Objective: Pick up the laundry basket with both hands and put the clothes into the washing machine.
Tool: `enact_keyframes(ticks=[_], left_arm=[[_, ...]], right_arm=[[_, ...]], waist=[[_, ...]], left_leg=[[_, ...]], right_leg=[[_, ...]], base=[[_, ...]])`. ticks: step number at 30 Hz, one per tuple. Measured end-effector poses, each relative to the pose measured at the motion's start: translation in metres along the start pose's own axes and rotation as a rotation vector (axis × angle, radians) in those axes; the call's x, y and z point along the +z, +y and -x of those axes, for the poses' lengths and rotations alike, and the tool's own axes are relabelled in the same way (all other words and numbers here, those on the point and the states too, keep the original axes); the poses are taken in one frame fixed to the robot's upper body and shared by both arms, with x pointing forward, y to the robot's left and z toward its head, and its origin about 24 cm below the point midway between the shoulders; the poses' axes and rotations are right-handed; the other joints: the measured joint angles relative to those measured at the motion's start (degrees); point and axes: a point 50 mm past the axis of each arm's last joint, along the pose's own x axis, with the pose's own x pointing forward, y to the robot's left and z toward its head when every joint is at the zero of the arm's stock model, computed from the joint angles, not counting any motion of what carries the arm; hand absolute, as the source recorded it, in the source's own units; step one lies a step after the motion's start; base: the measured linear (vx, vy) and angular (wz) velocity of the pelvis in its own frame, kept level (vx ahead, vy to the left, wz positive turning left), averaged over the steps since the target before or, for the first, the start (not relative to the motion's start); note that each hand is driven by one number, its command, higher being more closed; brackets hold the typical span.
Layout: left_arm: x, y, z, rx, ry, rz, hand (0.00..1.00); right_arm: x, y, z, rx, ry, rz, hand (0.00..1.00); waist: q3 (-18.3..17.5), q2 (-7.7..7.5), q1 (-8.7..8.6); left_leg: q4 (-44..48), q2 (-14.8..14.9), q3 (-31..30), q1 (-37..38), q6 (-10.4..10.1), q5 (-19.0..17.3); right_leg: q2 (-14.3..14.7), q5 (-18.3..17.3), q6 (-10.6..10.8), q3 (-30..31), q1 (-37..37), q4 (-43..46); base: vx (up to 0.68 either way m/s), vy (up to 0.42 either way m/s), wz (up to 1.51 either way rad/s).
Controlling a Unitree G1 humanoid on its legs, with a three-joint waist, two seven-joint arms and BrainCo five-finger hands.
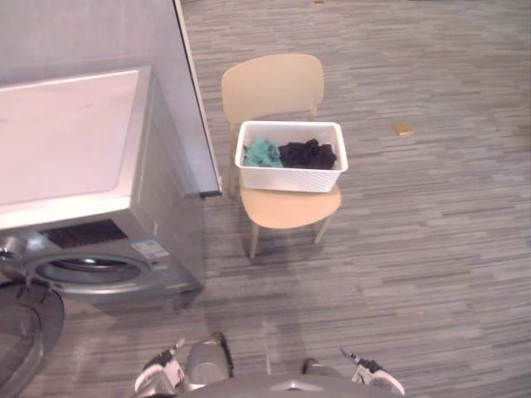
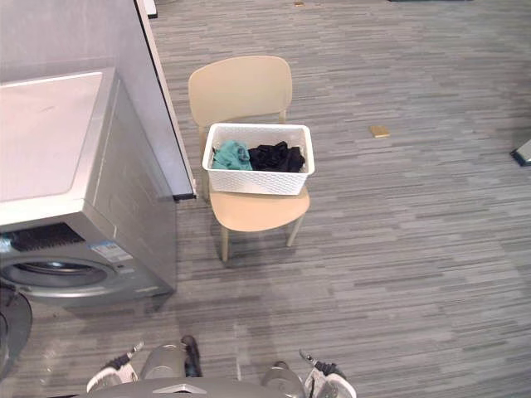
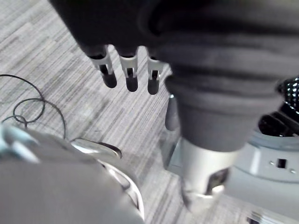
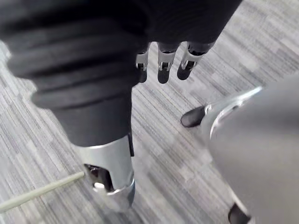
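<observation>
Laundry basket (image 1: 290, 178) sits on the chair (image 1: 272, 87) straight ahead, well apart from both hands, with its long side running left-right, so one end each. Left hand (image 3: 131, 77) and right hand (image 4: 161, 65) hang loose-fingered, holding nothing.

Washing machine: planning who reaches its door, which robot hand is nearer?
Left. The left robot hand hangs on the side of the washing machine; the right robot hand hangs over floor opposite.
</observation>
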Motion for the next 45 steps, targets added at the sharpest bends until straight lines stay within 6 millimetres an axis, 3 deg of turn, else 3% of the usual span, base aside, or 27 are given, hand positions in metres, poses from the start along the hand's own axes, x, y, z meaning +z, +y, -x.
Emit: enact_keyframes(ticks=[3,5,6,7,8,9,11,13,14,15,16,17,18,24,27,28,29,30,31,32,34,35,36,38,40,43,45], left_arm=[[-0.007,0.004,-0.001,0.014,0.035,0.011,0.0],[-0.005,0.009,-0.002,0.018,0.028,-0.056,0.0],[-0.004,0.01,-0.002,0.018,0.024,-0.075,0.0],[-0.001,0.011,-0.002,0.017,0.017,-0.108,0.0],[0.002,0.01,-0.003,0.013,0.006,-0.138,0.0],[0.003,0.01,-0.003,0.013,0.004,-0.149,0.0],[0.01,0.005,-0.002,-0.002,-0.026,-0.193,0.0],[0.015,-0.004,-0.002,-0.018,-0.043,-0.204,0.0],[0.015,-0.012,0.0,-0.038,-0.047,-0.213,0.0],[0.016,-0.017,0.0,-0.049,-0.05,-0.218,0.0],[0.018,-0.017,0.0,-0.051,-0.059,-0.218,0.0],[0.019,-0.023,0.001,-0.064,-0.064,-0.221,0.0],[0.01,-0.038,0.004,-0.104,-0.048,-0.221,0.0],[0.006,-0.035,0.004,-0.096,-0.037,-0.223,0.0],[0.004,-0.028,0.003,-0.075,-0.03,-0.178,0.0],[0.007,-0.024,0.003,-0.064,-0.041,-0.169,0.0],[0.01,-0.021,0.003,-0.054,-0.058,-0.161,0.0],[0.012,-0.021,0.003,-0.052,-0.066,-0.16,0.0],[0.014,-0.02,0.003,-0.038,-0.074,-0.158,0.0],[0.012,-0.02,0.004,-0.028,-0.068,-0.143,0.0],[0.011,-0.021,0.004,-0.016,-0.068,-0.139,0.0],[0.011,-0.022,0.004,-0.019,-0.069,-0.147,0.0],[0.01,-0.024,0.005,-0.026,-0.07,-0.141,0.0],[0.016,-0.02,0.004,-0.019,-0.09,-0.191,0.0],[0.019,-0.022,0.004,-0.024,-0.109,-0.254,0.0],[0.024,-0.024,0.004,-0.029,-0.142,-0.346,0.0],[0.032,-0.019,0.003,-0.014,-0.163,-0.363,0.0]], right_arm=[[-0.002,0.003,0.0,0.022,0.007,0.018,0.0],[-0.003,0.01,0.0,0.055,0.011,0.052,0.0],[-0.003,0.012,0.0,0.063,0.01,0.063,0.0],[0.002,0.017,0.0,0.082,-0.01,0.096,0.0],[0.001,0.021,0.001,0.096,-0.01,0.122,0.0],[0.002,0.023,0.001,0.106,-0.018,0.132,0.0],[0.009,0.029,0.002,0.124,-0.053,0.153,0.0],[0.013,0.03,0.003,0.126,-0.073,0.151,0.0],[0.01,0.027,0.003,0.12,-0.068,0.147,0.0],[0.003,0.025,0.004,0.114,-0.05,0.141,0.0],[-0.002,0.023,0.005,0.111,-0.035,0.139,0.0],[-0.001,0.023,0.004,0.108,-0.037,0.14,0.0],[0.009,0.015,0.002,0.088,-0.057,0.151,0.0],[0.014,0.018,0.003,0.1,-0.08,0.161,0.0],[0.043,0.042,0.021,0.174,-0.261,0.172,0.0],[0.066,0.056,0.035,0.218,-0.384,0.154,0.0],[0.088,0.065,0.052,0.25,-0.511,0.118,0.0],[0.1,0.07,0.061,0.264,-0.578,0.101,0.0],[0.122,0.075,0.083,0.286,-0.715,0.068,0.0],[0.142,0.078,0.104,0.306,-0.845,0.035,0.0],[0.162,0.079,0.13,0.314,-1.003,-0.014,0.0],[0.169,0.083,0.14,0.314,-1.073,-0.002,0.0],[0.173,0.089,0.144,0.332,-1.101,0.017,0.0],[0.171,0.105,0.152,0.361,-1.14,0.11,0.0],[0.176,0.119,0.161,0.382,-1.198,0.174,0.0],[0.193,0.138,0.17,0.385,-1.301,0.325,0.0],[0.215,0.158,0.176,0.357,-1.377,0.473,0.0]], waist=[[-0.5,-0.38,0.5],[-1.6,-1.62,0.09],[-1.6,-2.02,-0.01],[-1.7,-2.55,-0.27],[-1.4,-2.18,-1.04],[-1.3,-2.34,-1.33],[-1.2,-2.4,-1.39],[-0.9,-2.11,-1.69],[-0.8,-2.31,-2.09],[-0.9,-3.2,-2.4],[-1.2,-4.63,-2.6],[-1.1,-3.24,-2.44],[-1.2,-0.23,-2.03],[-1.4,0.13,-2.32],[-1.9,0.56,-2.45],[-1.7,0.45,-2.37],[-1.3,0.14,-2.41],[-1.2,0.03,-2.36],[-0.9,-0.49,-2.36],[-1.2,0.04,-2.22],[-1.3,0.12,-2.18],[-1.4,0.29,-1.92],[-1.8,0.41,-1.26],[-2.3,-1.29,-0.96],[-2.4,-1.48,-1.11],[-2.3,-1.52,-0.64],[-0.2,-2.05,-0.09]], left_leg=[[0.8,-2.2,-0.1,2.3,1.1,-2.7],[-2.9,-4.3,-0.1,5.4,1.7,-3.2],[-3.3,-4.6,-0.2,6.3,1.8,-3.3],[-3.6,-5.0,-0.7,8.4,1.9,-3.3],[-4.8,-4.8,-1.7,10.8,1.9,-3.3],[-5.7,-4.5,-2.0,12.1,1.9,-3.3],[-8.2,-3.2,-2.4,16.4,1.0,-2.8],[-8.3,-1.9,-3.8,17.2,0.7,-2.6],[-9.3,-0.8,-5.5,18.4,-0.7,-1.9],[-10.0,-0.9,-7.1,18.8,-2.0,-1.7],[-10.4,-1.4,-8.2,19.3,-3.6,-2.1],[-10.7,0.6,-10.1,19.5,-5.6,-3.3],[-11.5,3.9,-10.6,18.7,-5.4,-2.7],[-13.8,6.5,-11.8,18.7,-8.1,4.9],[-5.5,9.1,-13.4,13.6,-8.5,5.5],[0.5,10.0,-13.6,10.6,-7.8,5.9],[6.0,10.2,-14.8,8.0,-5.9,7.4],[8.6,10.2,-15.3,6.9,-5.5,8.6],[12.3,10.1,-16.2,4.3,-4.6,8.6],[12.3,8.7,-16.0,3.4,-4.2,4.4],[6.1,5.3,-15.8,2.6,-3.7,0.2],[-1.9,2.9,-16.2,2.7,-3.1,1.4],[-5.3,1.9,-15.9,3.7,-5.0,2.7],[-7.8,0.0,-14.4,4.7,-4.0,3.6],[-8.7,-1.5,-14.4,4.5,-3.2,4.2],[-10.6,-3.6,-14.2,4.2,-2.1,5.0],[-11.3,-4.2,-14.3,3.7,-1.6,5.6]], right_leg=[[-2.2,-0.2,0.3,1.1,-0.4,5.5],[-4.9,-1.5,2.5,2.4,-7.8,23.4],[-5.4,-0.6,3.3,3.4,-10.1,28.6],[-5.7,2.9,5.0,5.5,-13.3,37.4],[-5.2,3.7,5.7,7.0,-16.0,45.3],[-4.8,2.5,5.5,7.4,-17.4,48.9],[-3.9,-2.8,2.7,4.9,-22.8,53.0],[-4.2,-3.8,2.0,3.0,-24.6,47.3],[-4.4,-2.3,0.8,2.1,-23.5,35.6],[-4.3,3.2,-0.2,2.3,-21.6,26.5],[-4.5,7.2,1.3,3.0,-20.8,22.0],[-2.8,3.3,2.3,3.1,-18.9,21.4],[0.3,2.3,1.1,1.2,-19.2,21.1],[1.1,-1.7,-0.7,-4.2,-17.1,22.1],[2.9,-1.4,-2.0,-6.2,-15.4,18.7],[3.3,-1.0,-2.5,-6.1,-14.7,17.8],[3.6,-0.8,-2.7,-5.8,-14.0,17.2],[3.6,-0.6,-2.9,-5.6,-13.4,16.7],[3.7,0.1,-3.3,-5.3,-12.4,15.1],[3.5,0.7,-3.5,-4.8,-11.8,13.6],[3.2,1.8,-3.6,-4.3,-11.4,11.7],[3.1,2.3,-2.9,-4.1,-11.9,11.2],[3.1,2.4,-1.8,-2.9,-12.7,11.6],[2.2,5.0,-0.1,-2.1,-12.0,8.3],[1.2,7.1,0.8,-2.1,-11.0,5.0],[0.3,9.9,1.6,-2.1,-10.2,0.1],[0.0,11.6,1.7,-1.8,-10.3,-1.9]], base=[[0.26,0.211,0.04],[0.23,0.106,0.17],[0.27,0.057,0.26],[0.28,-0.001,0.27],[0.27,-0.039,0.28],[0.23,-0.108,0.23],[0.23,-0.228,0.15],[0.2,-0.295,0.45],[0.19,-0.372,0.82],[0.2,-0.401,0.81],[0.18,-0.359,0.58],[0.21,-0.467,0.36],[0.19,-0.429,0.23],[0.07,-0.241,0.37],[0.02,-0.118,0.21],[0.02,-0.072,-0.14],[0.03,-0.068,-0.15],[0.03,-0.059,-0.14],[0.05,0.004,-0.2],[0.06,0.038,-0.18],[0.07,0.126,-0.12],[0.05,0.164,-0.29],[0.07,0.168,-0.36],[0.1,0.131,-0.24],[0.11,0.141,0.04],[0.06,0.116,0.01],[0.0,0.053,-0.08]])
